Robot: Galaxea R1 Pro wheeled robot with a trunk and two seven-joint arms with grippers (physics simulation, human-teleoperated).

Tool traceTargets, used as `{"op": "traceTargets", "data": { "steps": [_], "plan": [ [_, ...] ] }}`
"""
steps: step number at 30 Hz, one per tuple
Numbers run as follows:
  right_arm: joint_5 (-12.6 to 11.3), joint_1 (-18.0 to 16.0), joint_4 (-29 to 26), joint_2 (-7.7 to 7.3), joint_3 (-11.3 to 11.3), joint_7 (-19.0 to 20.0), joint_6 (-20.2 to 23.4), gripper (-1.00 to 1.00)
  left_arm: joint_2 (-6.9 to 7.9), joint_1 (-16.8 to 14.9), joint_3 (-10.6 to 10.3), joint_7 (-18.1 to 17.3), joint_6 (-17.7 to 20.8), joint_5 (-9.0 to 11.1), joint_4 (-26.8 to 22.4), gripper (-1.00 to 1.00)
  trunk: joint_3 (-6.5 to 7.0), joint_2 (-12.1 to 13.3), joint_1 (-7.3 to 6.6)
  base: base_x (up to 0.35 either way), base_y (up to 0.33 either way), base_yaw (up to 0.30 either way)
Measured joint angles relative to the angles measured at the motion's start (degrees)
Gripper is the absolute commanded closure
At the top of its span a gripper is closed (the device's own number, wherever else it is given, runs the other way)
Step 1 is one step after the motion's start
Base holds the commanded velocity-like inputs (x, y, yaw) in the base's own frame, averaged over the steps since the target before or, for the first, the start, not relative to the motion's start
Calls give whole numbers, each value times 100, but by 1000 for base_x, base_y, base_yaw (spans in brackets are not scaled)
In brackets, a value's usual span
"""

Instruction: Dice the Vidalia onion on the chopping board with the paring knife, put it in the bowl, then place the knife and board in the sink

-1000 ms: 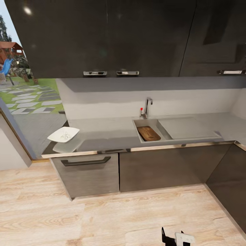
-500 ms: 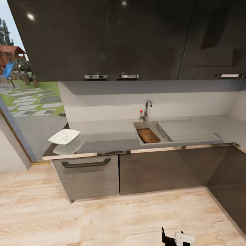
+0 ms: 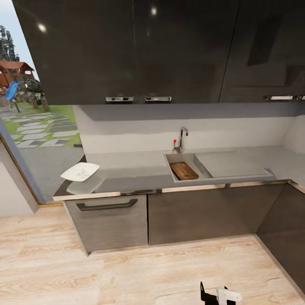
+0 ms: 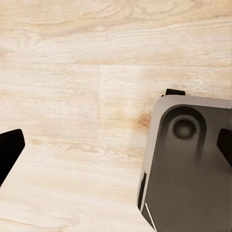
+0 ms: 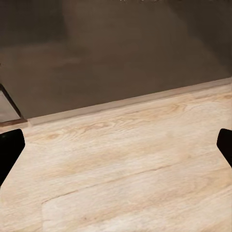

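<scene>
Bright, even render; ceiling-light glare on glossy upper cabinets (image 3: 127, 46) (slightly soft focus).

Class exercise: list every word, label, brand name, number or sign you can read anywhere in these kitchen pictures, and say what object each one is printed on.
There is no readable text in any of the views.
The cabinets, the countertop, the sink, the chopping board and the bowl carry no lettering.
The red mark by the faucet is a knob, not a sign.
The wrist views show bare wood floor.
</scene>
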Motion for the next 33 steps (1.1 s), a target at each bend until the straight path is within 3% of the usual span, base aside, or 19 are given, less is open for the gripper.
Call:
{"op": "traceTargets", "data": {
  "steps": [25, 33],
  "plan": [
    [0, 0, 2, 0, 8, 0, 0, -100, -3, 0, 2, 0, 0, 0, 0, -100, 227, 1, 0, 0, 0, 0],
    [0, 0, 3, 0, 8, 0, 0, -100, -153, 0, 33, 6, -13, 11, -76, -100, 300, 1, 0, 0, 0, 0]
  ]
}}
